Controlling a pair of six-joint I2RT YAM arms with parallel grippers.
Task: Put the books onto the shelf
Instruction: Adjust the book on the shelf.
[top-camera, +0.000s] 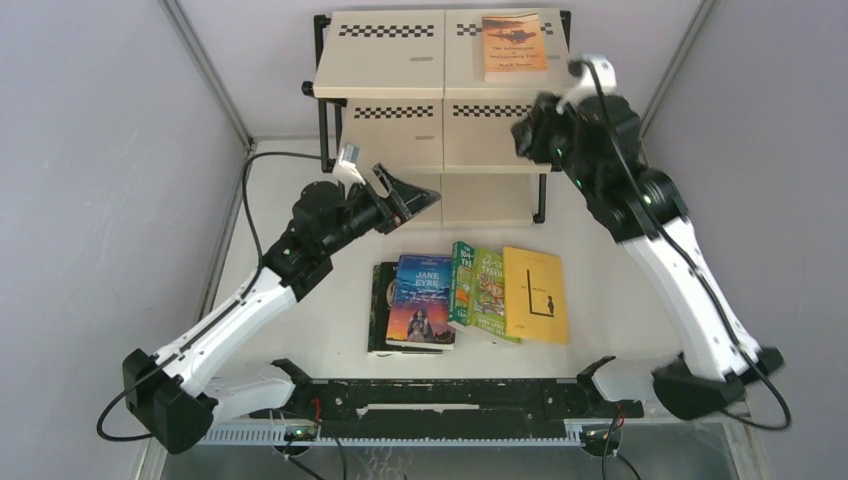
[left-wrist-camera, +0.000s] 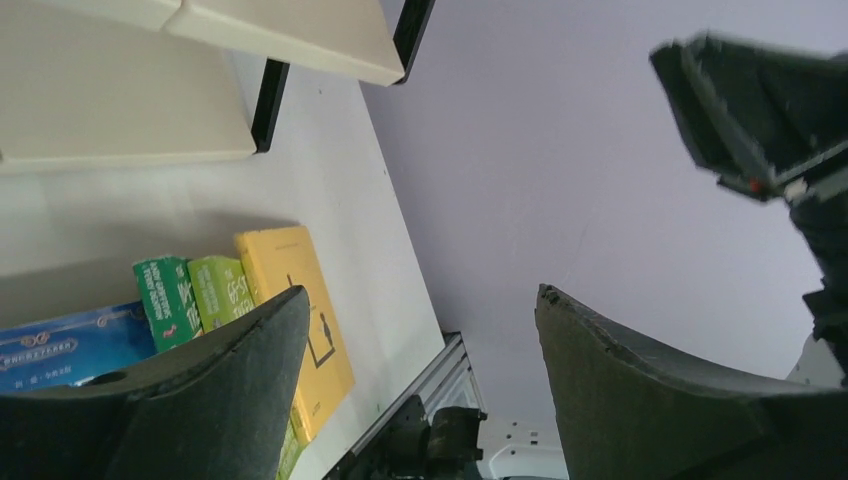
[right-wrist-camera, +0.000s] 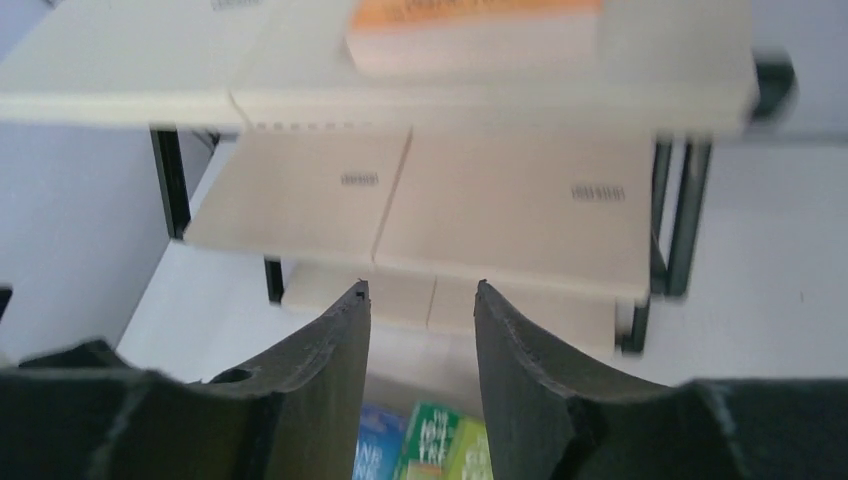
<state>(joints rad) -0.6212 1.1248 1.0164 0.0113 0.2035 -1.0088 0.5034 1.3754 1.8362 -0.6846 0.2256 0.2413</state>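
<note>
The shelf (top-camera: 395, 60) stands at the back, and a small orange book (top-camera: 514, 45) lies flat on its top tier. Several more books lie in a row on the table: black (top-camera: 379, 300), blue "Jane Eyre" (top-camera: 422, 300), two green (top-camera: 462, 283) (top-camera: 490, 290), and yellow (top-camera: 534, 293). My right gripper (top-camera: 524, 135) hovers in front of the shelf's right side, open and empty (right-wrist-camera: 420, 292), with the orange book (right-wrist-camera: 470, 25) above it. The left gripper (top-camera: 408, 200) hangs open and empty above the row (left-wrist-camera: 418, 297), with the yellow book (left-wrist-camera: 290, 280) beside its finger.
Grey walls close in the white table (top-camera: 300, 330) on both sides. A black rail (top-camera: 440, 395) runs along the near edge between the arm bases. In the left wrist view the right arm (left-wrist-camera: 760, 110) shows at the top right.
</note>
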